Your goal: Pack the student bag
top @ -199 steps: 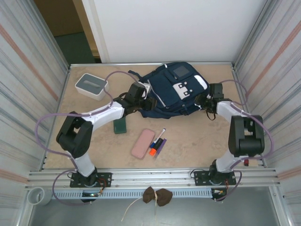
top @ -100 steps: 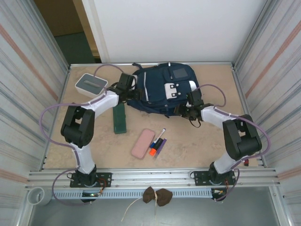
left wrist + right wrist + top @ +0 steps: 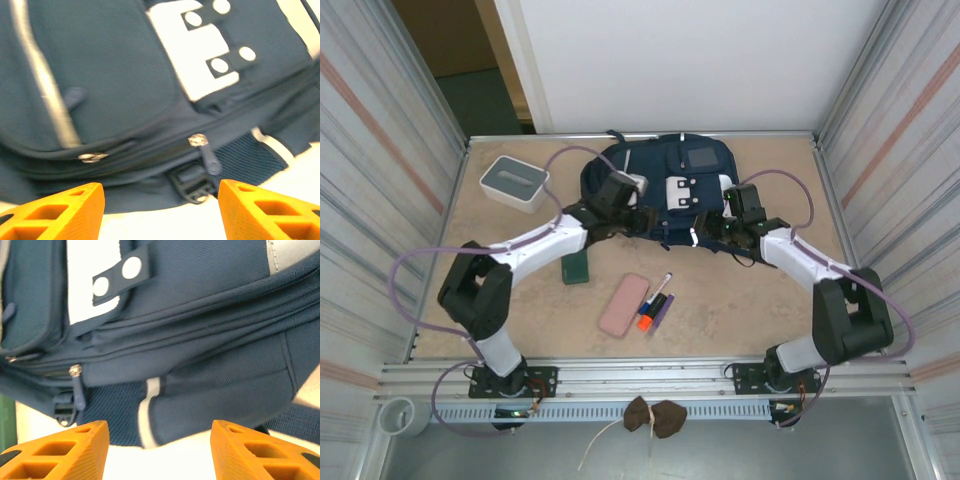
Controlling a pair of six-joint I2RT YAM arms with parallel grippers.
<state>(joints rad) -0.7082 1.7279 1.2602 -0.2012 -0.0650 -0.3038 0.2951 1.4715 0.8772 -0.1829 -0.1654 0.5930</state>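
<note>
The student bag [image 3: 665,180], navy with white patches and a grey square, lies flat at the back middle of the table. My left gripper [image 3: 638,218] is at its near-left edge, open with nothing between the orange fingers [image 3: 55,210]. Ahead of the left gripper [image 3: 160,202] are a zipper pull [image 3: 204,147] and a dark buckle [image 3: 192,182]. At the bag's near-right edge my right gripper [image 3: 705,228] is open and empty too. In the right wrist view the gripper [image 3: 160,442] faces the bag's [image 3: 215,365] lower seam with its white stripe [image 3: 146,412].
A white-and-grey box [image 3: 515,183] sits at the back left. In front of the bag lie a green notebook [image 3: 576,267], a pink case [image 3: 624,304] and markers [image 3: 655,302]. Striped curtains close in both sides.
The bag has shifted to the left and lies straighter. My left gripper came from the bag's left side round to its near edge; my right gripper moved left along that edge.
</note>
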